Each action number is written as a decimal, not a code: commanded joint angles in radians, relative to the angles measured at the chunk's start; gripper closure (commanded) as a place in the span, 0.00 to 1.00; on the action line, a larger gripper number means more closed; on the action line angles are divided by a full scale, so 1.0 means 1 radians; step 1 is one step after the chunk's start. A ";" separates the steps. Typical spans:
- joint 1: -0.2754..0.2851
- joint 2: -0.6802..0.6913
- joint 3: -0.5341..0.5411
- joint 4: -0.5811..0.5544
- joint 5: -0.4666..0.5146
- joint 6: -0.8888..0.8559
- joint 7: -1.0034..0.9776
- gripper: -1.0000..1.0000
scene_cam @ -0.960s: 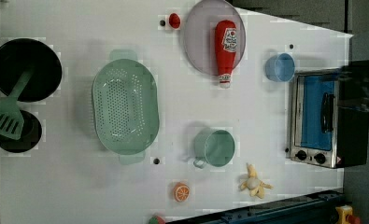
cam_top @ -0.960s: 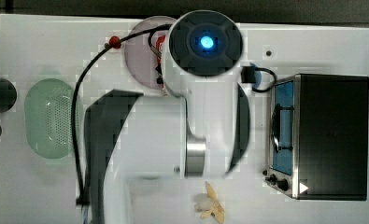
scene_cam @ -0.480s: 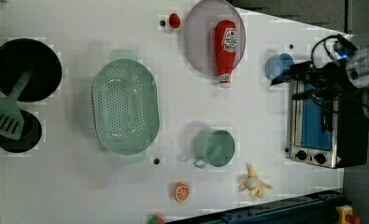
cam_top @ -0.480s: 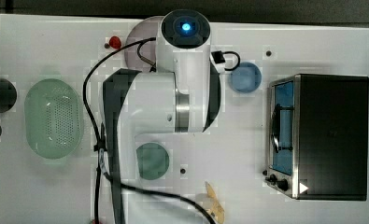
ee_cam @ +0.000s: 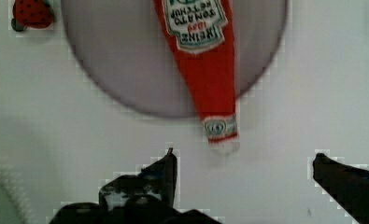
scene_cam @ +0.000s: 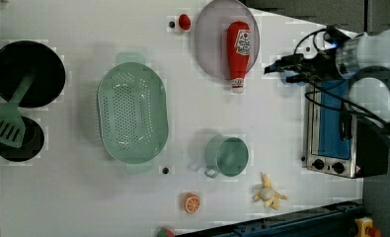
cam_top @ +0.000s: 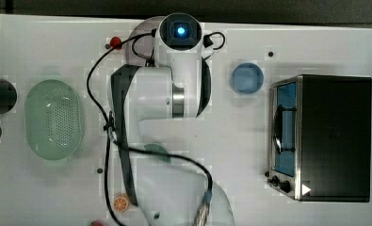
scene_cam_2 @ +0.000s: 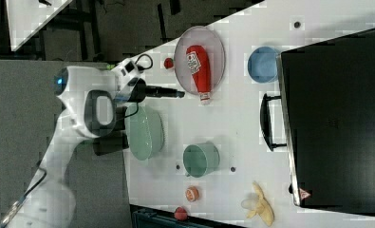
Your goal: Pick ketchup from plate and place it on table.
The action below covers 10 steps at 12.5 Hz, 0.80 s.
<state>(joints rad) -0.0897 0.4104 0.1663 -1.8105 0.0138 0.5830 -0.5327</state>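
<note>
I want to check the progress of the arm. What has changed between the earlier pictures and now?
In the left view the gripper has come in from the left view's right edge toward the plate, open and holding nothing. In the top view the arm has swung up over the plate. The ketchup still lies on the plate, cap end over the rim; the green basket and cup have not moved.

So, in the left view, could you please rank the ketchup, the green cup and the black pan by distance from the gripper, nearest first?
From the gripper:
1. Ketchup, on the plate, just to the left view's left.
2. Green cup, lower down, mid-table.
3. Black pan, at the left view's far left edge.
</note>
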 commanded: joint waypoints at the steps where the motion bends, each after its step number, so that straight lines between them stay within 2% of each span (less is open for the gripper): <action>1: 0.016 0.076 -0.001 0.062 -0.047 0.028 -0.077 0.00; 5: 0.033 0.207 -0.002 0.172 -0.099 0.041 -0.079 0.00; 10: 0.041 0.311 -0.003 0.185 -0.120 0.228 -0.079 0.00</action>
<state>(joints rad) -0.0576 0.7212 0.1597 -1.6318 -0.1008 0.7710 -0.5713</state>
